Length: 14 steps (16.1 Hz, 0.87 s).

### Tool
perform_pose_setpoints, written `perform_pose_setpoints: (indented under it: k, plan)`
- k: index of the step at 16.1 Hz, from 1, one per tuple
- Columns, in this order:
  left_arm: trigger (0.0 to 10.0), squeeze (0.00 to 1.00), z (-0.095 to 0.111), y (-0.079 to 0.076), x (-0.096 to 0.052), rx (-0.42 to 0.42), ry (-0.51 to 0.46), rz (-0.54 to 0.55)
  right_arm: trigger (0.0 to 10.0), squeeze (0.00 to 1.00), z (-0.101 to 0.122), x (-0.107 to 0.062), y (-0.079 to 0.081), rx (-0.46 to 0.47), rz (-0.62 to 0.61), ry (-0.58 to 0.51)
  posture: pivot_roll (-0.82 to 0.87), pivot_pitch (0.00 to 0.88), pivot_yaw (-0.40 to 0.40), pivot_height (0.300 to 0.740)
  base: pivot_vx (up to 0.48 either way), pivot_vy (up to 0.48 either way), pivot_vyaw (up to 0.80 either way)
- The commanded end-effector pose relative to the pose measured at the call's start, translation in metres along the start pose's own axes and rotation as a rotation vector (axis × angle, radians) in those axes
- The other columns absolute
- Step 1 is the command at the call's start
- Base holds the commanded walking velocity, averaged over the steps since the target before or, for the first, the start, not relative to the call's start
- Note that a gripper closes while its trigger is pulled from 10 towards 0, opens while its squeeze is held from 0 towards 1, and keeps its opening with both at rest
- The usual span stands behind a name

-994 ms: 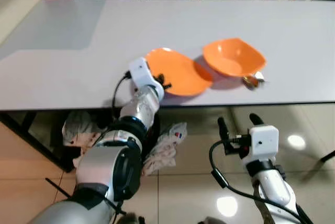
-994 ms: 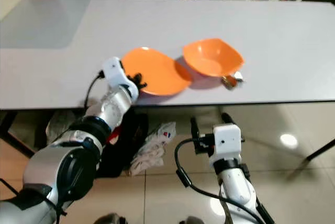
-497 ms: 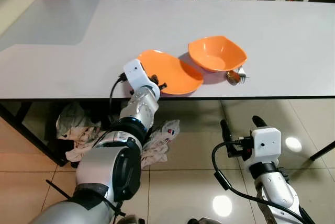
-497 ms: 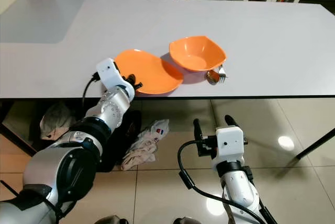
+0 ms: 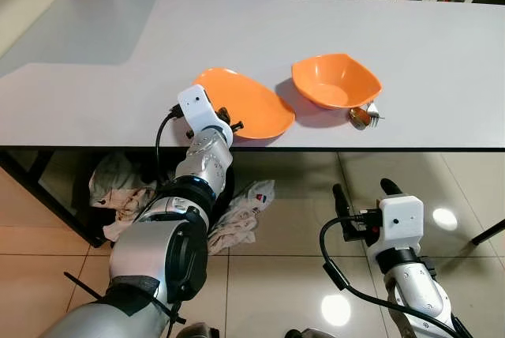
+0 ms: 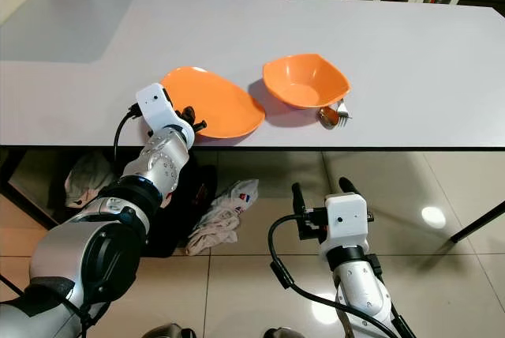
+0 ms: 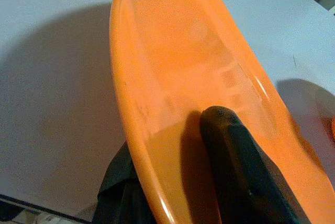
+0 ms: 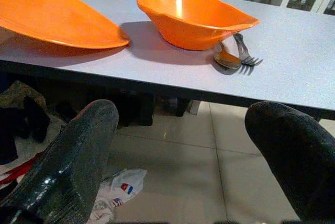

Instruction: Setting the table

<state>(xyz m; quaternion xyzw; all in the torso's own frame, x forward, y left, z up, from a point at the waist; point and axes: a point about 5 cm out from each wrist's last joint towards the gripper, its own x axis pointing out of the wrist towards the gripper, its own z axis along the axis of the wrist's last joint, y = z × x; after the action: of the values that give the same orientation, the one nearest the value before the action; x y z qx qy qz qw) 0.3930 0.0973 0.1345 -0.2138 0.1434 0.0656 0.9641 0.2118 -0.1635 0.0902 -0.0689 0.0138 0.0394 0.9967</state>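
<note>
The left gripper [image 5: 226, 119] clamps the tilted orange plate [image 5: 241, 101], which has shifted away from the empty orange bowl [image 5: 335, 80]. The right gripper [image 5: 361, 193] hangs slack-fingered below the table [image 5: 95, 69]

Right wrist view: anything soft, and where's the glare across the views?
Right wrist view: the right gripper fingers are blurred up close, while the orange bowl, spoon and fork are sharp. Left wrist view: faint sheen on the orange plate. Left eye view: bright lamp reflections on the floor tiles.
</note>
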Motion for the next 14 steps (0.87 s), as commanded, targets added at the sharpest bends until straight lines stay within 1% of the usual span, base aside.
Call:
perform_pose_setpoints:
  k: [1,5,7,11,12,14]
  plan:
    - [0.0,0.0,0.0052,-0.0024,0.0001,0.024,-0.029,-0.007,10.0,0.0,0.0038,-0.0006,-0.001,-0.007,0.002,-0.011,-0.1,0.031,-0.005,0.74,0.326,0.0,0.0]
    - [0.0,0.0,0.0041,-0.0019,0.0001,0.028,-0.025,-0.001,10.0,0.0,0.0042,-0.0013,-0.0005,-0.008,0.005,-0.008,-0.1,0.033,-0.007,0.74,0.466,0.0,0.0]
    - [0.0,0.0,0.0051,-0.0049,-0.0001,0.052,-0.031,-0.021,10.0,0.0,0.0047,-0.0013,0.0,-0.008,0.006,-0.008,-0.1,0.034,-0.007,0.74,0.48,0.0,0.0]
    - [0.0,0.0,0.0049,-0.0038,-0.0002,0.03,-0.035,-0.007,10.0,0.0,0.0054,-0.0019,0.0015,-0.005,0.009,-0.005,-0.1,0.042,-0.007,0.74,0.48,0.0,0.0]
    - [0.0,0.0,0.0047,-0.0037,-0.0003,0.025,-0.034,-0.005,10.0,0.0,0.0053,-0.0019,0.0016,-0.005,0.009,-0.003,-0.1,0.042,-0.008,0.74,0.394,0.0,0.0]
    - [0.0,0.0,0.003,-0.0021,-0.0005,0.029,-0.029,0.016,10.0,0.0,0.0044,-0.002,0.0019,-0.005,0.013,0.003,-0.1,0.043,-0.009,0.74,0.0,0.0,0.0]
